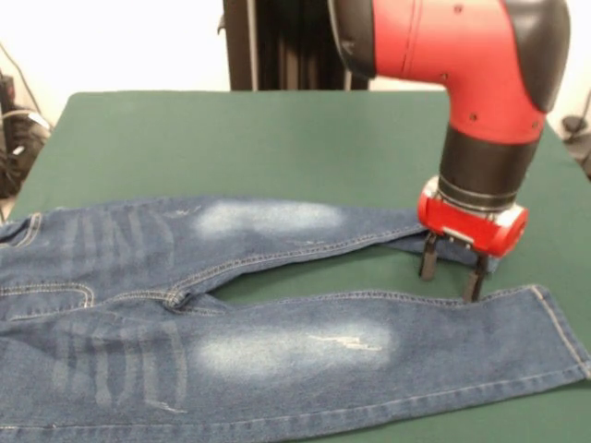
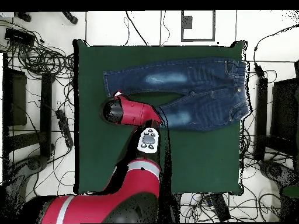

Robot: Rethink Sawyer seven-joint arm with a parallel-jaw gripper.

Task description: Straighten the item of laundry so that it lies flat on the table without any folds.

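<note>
The item of laundry [image 1: 231, 305] is a pair of blue jeans with whitish thigh patches, spread across the green table [image 1: 231, 138], waistband at the left edge of the front view. The nearer leg lies straight and reaches the right. The farther leg ends under my gripper [image 1: 451, 269], whose fingers [image 1: 428, 260] point down and stand apart, open, in the gap between the legs, with one tip at the nearer leg's inner edge. Overhead, the jeans [image 2: 181, 79] lie on the table's [image 2: 198, 163] far half, and my red arm [image 2: 133, 112] hides the gripper and one leg's end.
The table's right edge runs close to the nearer leg's cuff [image 1: 563, 332] in the front view. Cables [image 2: 44, 58] and dark racks [image 2: 17, 99] surround the table overhead. My arm's black column [image 1: 277, 41] stands behind the far edge.
</note>
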